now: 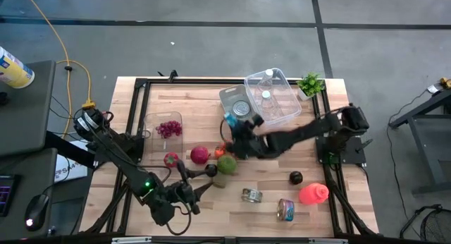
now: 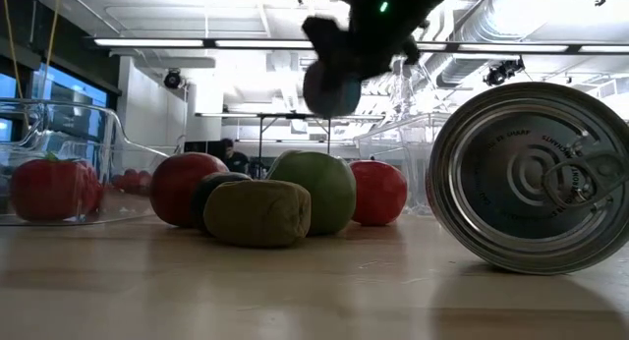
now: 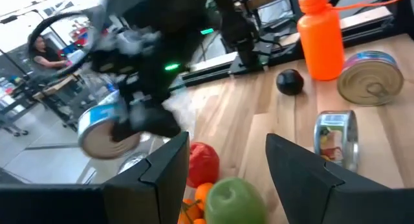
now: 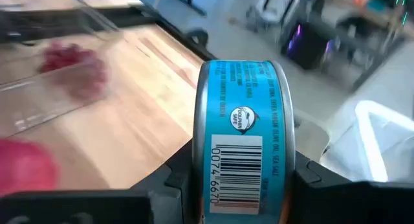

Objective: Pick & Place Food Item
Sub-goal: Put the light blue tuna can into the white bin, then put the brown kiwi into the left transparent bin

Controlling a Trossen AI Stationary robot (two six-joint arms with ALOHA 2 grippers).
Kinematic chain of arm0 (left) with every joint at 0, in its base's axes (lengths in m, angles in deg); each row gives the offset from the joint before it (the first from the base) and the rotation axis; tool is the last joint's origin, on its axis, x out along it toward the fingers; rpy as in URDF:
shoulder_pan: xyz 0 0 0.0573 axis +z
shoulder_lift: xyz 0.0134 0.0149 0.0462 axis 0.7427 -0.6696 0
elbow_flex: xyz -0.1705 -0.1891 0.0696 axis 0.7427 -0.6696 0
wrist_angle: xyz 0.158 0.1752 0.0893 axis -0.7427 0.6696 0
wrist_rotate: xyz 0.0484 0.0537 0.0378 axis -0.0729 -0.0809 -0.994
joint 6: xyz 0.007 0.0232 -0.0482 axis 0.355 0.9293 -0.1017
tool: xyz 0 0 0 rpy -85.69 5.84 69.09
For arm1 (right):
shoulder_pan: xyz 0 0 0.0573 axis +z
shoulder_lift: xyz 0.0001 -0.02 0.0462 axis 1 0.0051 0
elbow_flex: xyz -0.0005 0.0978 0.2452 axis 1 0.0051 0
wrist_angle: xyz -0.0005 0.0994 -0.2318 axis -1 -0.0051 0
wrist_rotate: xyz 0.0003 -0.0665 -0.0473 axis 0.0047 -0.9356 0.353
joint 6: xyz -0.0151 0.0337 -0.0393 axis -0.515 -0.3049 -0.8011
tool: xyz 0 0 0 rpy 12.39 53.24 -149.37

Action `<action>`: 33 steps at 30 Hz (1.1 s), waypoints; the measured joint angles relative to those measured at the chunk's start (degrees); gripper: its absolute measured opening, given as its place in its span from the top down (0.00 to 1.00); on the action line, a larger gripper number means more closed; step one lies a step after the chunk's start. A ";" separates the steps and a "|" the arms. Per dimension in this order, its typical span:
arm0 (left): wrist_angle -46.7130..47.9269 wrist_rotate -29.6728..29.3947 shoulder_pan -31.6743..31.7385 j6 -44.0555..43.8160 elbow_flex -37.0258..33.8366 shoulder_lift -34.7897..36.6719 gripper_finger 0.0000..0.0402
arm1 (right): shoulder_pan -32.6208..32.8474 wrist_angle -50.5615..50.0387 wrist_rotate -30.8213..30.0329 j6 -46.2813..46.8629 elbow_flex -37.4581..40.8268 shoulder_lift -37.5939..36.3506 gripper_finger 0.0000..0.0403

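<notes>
A blue-labelled food can [image 4: 242, 120] is up off the table with my right gripper [image 4: 242, 175] shut on it, above the middle of the table [image 1: 235, 130]. The left wrist view shows the same can [image 3: 103, 130] in the air. My left gripper [image 3: 226, 143] is open near the front [image 1: 196, 179], with bare wood between its fingers. Just beyond it lie a green apple [image 3: 229, 198], a red fruit [image 3: 204, 162] and an orange. My right gripper pinches the can between its two fingers, one on each flat end [image 4: 202, 156], with the barcode on the round wall facing the wrist. The fingers reach in from the table's right side, slanting a little downward. The can hangs on edge, lifted clear of the table.
Two clear bins stand at the back, a large one [image 1: 275, 96] and a small one [image 1: 236, 103]. A clear tub with red berries [image 1: 165, 130] is at the left. Near the front are two cans [image 1: 251, 195] [image 1: 285, 209], an orange bottle [image 1: 313, 193] and a dark fruit [image 1: 295, 177].
</notes>
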 joint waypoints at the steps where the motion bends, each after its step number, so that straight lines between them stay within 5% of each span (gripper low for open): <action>1: 0.15 0.41 0.00 0.01 0.00 0.00 0.51 | -1.74 -0.04 2.17 1.19 0.00 0.15 0.71; 14: 1.24 3.18 0.02 -0.17 -0.04 0.00 0.51 | -14.22 0.50 14.00 4.90 0.02 5.15 0.71; 25: 1.21 6.16 0.35 -0.60 -0.04 0.00 0.51 | -14.06 5.46 14.62 1.64 -0.02 6.14 0.24; 33: 1.24 7.02 0.35 -1.03 -0.04 0.00 0.51 | -9.96 13.09 14.62 -9.28 -0.02 6.06 0.15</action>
